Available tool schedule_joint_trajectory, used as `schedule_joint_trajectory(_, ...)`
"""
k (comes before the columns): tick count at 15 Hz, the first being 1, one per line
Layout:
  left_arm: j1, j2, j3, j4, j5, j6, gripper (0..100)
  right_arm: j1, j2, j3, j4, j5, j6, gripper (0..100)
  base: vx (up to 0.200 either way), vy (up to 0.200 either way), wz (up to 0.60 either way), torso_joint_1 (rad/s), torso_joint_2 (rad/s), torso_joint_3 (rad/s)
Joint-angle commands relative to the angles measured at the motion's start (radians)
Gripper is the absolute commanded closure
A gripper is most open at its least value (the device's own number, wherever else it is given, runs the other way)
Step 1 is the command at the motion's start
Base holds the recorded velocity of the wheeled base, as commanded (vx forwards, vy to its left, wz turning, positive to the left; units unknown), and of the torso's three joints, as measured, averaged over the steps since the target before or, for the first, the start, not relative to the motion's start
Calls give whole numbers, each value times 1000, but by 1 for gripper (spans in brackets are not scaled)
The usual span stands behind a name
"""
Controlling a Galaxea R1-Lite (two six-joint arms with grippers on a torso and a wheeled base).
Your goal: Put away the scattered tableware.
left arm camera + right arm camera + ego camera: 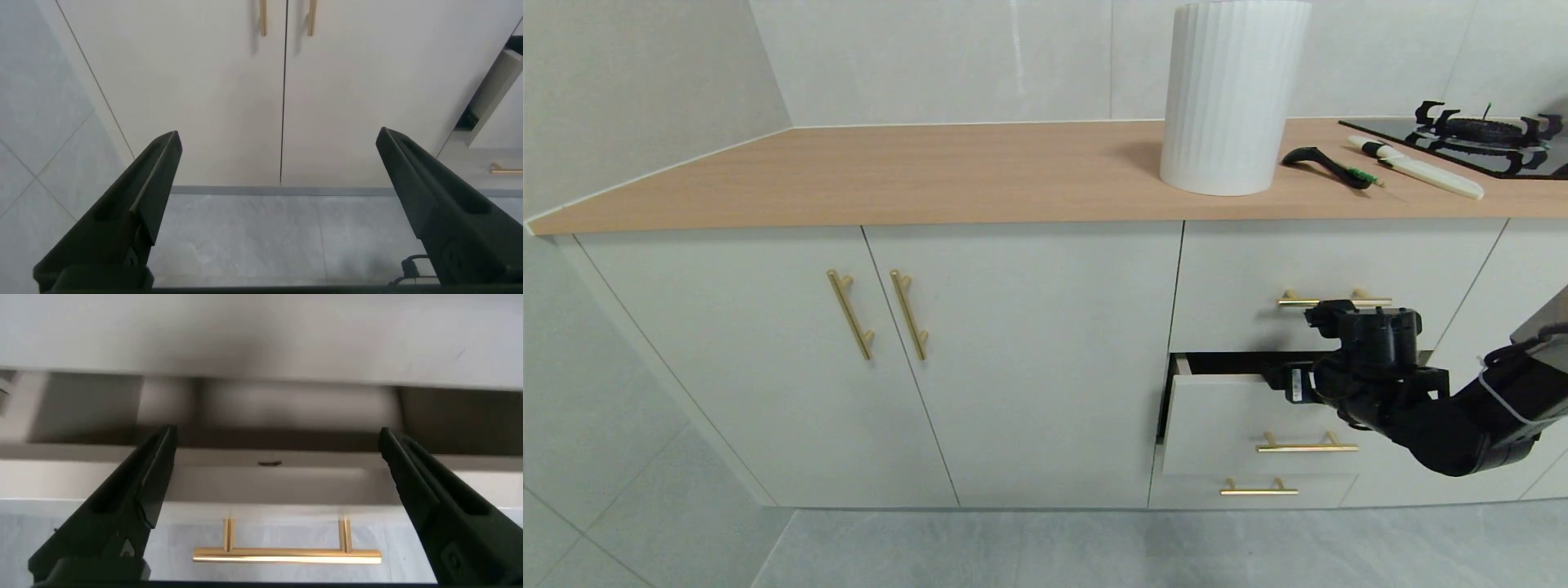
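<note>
On the wooden countertop point(931, 175) lie a black-handled brush point(1327, 166) and a white knife point(1417, 167), to the right of a tall white ribbed container point(1232, 98). Below them the middle drawer point(1241, 408) stands partly pulled out, its gold handle point(1307, 447) free. My right gripper point(1339, 327) hovers in front of the drawer's open gap. In the right wrist view this gripper point(278, 434) is open and empty, facing the drawer's upper edge point(270, 478) above the handle point(286, 555). My left gripper point(278, 139) is open and empty, low before the cupboard doors point(204, 82).
A stove top point(1486, 139) sits at the counter's far right. The closed top drawer point(1331, 261) and bottom drawer point(1258, 490) flank the open one. Two cupboard doors with gold handles point(878, 314) fill the left. Grey tiled floor point(1013, 547) runs below.
</note>
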Motion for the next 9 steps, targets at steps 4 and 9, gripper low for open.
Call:
schedule_joint_trajectory(4,1,2,0,0,1,0,0,1,-24,35,6,0,-1,0,0,0,0,0,0,0)
schedule_joint_trajectory(9,0,2,0,0,1,0,0,4,-91,125,9,1,-2,0,0,0,0,0,0,0)
